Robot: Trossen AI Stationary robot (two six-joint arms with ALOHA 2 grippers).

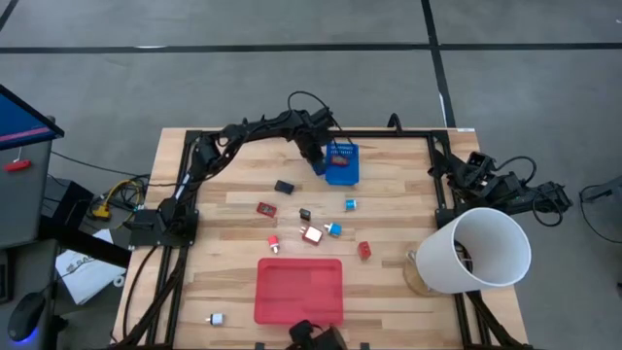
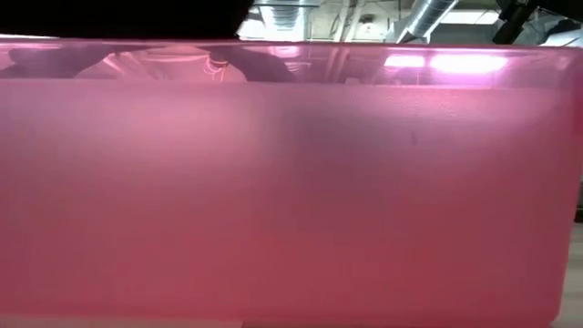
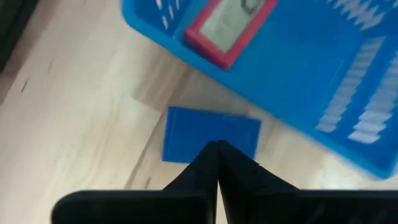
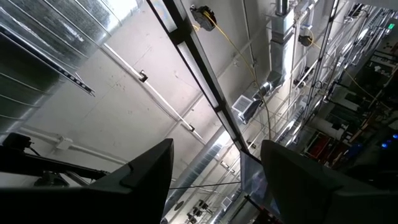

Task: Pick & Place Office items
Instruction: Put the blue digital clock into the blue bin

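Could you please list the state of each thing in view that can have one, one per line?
left gripper: shut, empty, fingertips together over a flat blue piece beside the bin
right gripper: open, parked at the table's right edge, pointing up at the ceiling
blue bin: upright, holding a red-framed item
red tray: flat, empty
white cup: standing upright

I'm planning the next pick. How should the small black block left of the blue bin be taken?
From straight above, fingers closing across the narrower sides of the small black rectangular block. It lies flat on the wooden table, apart from other pieces, so both flanks seem free.
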